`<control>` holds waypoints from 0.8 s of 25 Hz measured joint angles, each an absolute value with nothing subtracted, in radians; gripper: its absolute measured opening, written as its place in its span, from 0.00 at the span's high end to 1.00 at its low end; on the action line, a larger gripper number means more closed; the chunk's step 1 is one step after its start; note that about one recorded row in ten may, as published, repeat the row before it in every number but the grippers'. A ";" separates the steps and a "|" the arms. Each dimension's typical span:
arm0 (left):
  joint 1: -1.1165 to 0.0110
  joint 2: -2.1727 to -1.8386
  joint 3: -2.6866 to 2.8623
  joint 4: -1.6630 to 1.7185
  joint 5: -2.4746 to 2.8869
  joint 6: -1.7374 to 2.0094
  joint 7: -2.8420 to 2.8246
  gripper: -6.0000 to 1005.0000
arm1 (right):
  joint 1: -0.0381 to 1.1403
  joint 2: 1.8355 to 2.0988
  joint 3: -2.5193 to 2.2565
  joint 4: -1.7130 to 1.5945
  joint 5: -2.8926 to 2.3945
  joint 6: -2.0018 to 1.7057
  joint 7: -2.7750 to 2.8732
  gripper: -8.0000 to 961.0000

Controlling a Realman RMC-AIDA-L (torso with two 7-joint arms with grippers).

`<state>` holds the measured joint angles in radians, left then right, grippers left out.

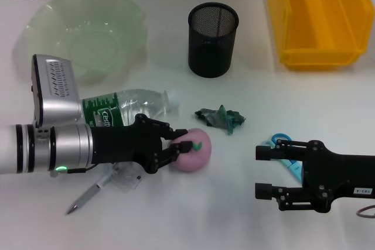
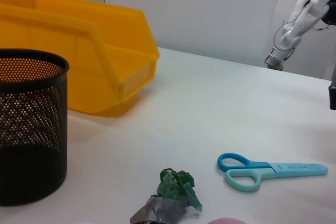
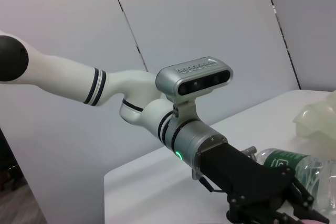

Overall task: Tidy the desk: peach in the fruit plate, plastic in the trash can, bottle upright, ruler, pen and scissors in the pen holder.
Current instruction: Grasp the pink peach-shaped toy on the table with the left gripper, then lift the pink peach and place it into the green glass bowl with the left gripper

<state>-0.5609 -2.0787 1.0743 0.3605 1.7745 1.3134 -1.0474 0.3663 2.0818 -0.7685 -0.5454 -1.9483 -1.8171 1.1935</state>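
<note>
From the head cam, my left end effector (image 1: 183,144) is down on the table (image 1: 193,209) with its fingers closing in around the peach (image 1: 194,147), looks like the pickup before it goes to the fruit plate (image 1: 88,30) up behind that arm. Can't honestly tell if the grip is firm yet, the fingers cover the near side of the fruit. The bottle (image 1: 126,109) lies on its side just behind the end effector, and the pen (image 1: 88,196) pokes out from under the arm. My right end effector (image 1: 263,172) hangs wide open, sitting over the scissors (image 1: 281,144) so only the handle and part of the blade show. Left wrist cam: scissors (image 2: 268,170), plastic scrap (image 2: 170,195) and pen holder (image 2: 31,124) ahead, own fingers out of frame. Right wrist cam just shows the left arm; the clear ruler lies by the pen in the head cam.
</note>
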 joint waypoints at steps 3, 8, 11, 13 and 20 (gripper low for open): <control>-0.560 -2.078 1.076 0.361 1.771 1.320 -1.049 0.78 | 0.367 2.082 -0.769 -0.545 -1.948 -1.817 1.193 0.22; -0.557 -2.076 1.068 0.374 1.754 1.359 -1.060 0.92 | 0.364 2.082 -0.768 -0.545 -1.948 -1.810 1.193 0.22; -0.554 -2.072 1.068 0.389 1.720 1.402 -1.076 0.93 | 0.360 2.082 -0.768 -0.543 -1.948 -1.806 1.193 0.22; -0.548 -2.072 1.067 0.419 1.712 1.423 -1.088 0.93 | 0.360 2.083 -0.769 -0.538 -1.948 -1.806 1.193 0.22; -0.503 -2.072 1.060 0.506 1.451 1.372 -1.091 0.94 | 0.368 2.084 -0.767 -0.520 -1.948 -1.797 1.191 0.22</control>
<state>-0.5032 -2.0718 1.0604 0.5056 1.4513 1.3724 -1.0915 0.3684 2.0837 -0.7672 -0.5202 -1.9480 -1.7967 1.1906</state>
